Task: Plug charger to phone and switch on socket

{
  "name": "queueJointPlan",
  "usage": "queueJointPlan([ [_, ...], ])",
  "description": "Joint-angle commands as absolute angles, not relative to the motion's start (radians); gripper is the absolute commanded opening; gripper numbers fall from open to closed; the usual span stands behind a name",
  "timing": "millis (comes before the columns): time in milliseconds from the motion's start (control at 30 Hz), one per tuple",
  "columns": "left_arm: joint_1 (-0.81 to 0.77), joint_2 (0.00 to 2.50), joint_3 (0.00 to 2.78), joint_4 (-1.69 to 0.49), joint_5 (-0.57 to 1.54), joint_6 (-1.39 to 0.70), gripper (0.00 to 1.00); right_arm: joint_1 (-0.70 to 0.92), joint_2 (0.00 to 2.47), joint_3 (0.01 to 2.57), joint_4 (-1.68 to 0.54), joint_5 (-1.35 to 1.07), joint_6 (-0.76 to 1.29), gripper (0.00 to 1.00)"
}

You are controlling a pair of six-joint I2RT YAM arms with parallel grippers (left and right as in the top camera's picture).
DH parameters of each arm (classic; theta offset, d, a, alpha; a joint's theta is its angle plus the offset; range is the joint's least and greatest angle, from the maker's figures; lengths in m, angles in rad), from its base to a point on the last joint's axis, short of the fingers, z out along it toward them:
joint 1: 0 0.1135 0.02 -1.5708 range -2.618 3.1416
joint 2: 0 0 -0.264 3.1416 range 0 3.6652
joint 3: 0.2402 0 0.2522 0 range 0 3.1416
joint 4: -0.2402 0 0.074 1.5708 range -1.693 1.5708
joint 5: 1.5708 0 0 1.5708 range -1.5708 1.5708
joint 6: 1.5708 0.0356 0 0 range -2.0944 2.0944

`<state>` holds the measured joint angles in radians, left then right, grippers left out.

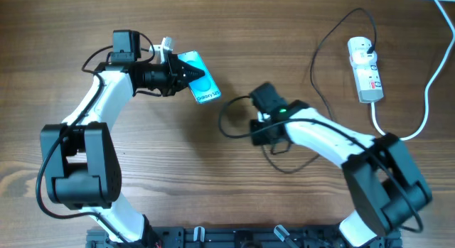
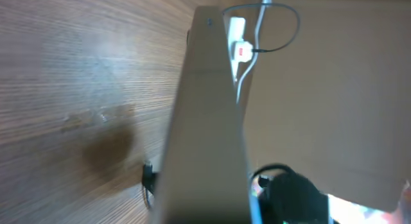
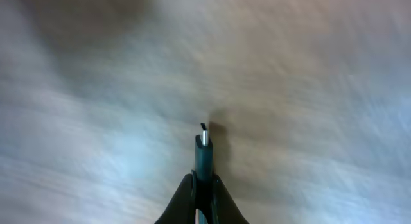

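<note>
Wooden table [image 1: 234, 35], white cord [image 1: 427, 88] beside socket [image 1: 365, 70], charger [image 3: 203, 156] in right gripper [image 3: 203, 183].

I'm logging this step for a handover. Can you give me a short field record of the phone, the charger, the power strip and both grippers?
left gripper: shut on the phone
right gripper: shut on the charger just behind its tip, which sticks out past the fingers
phone and charger tip: apart, not yet plugged in
power strip: lies on the table beyond the right arm, with the charger's black cable running to it
power strip on or off: cannot tell
</note>
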<state>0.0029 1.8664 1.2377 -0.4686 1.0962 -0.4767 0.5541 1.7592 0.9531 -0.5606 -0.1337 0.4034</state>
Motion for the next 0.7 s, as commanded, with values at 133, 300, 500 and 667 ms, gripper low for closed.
queueJointPlan([
  [133, -0.051, 1.861, 1.244, -0.284, 1.309, -0.491, 0.04, 0.461, 1.325, 0.937, -0.654, -0.619, 0.236, 0.05],
  [300, -0.13, 1.861, 1.244, -0.142, 1.309, -0.591, 0.04, 0.461, 1.161, 0.937, -0.674, -0.694, 0.236, 0.05],
  [500, -0.234, 1.861, 1.244, 0.076, 1.312, -0.693, 0.04, 0.461, 1.135, 0.935, -0.667, -0.828, 0.282, 0.04],
  [667, -0.254, 1.854, 1.244, 0.191, 1.35, -0.754, 0.04, 0.46, 1.137, 0.921, -0.597, -0.863, 0.352, 0.04],
])
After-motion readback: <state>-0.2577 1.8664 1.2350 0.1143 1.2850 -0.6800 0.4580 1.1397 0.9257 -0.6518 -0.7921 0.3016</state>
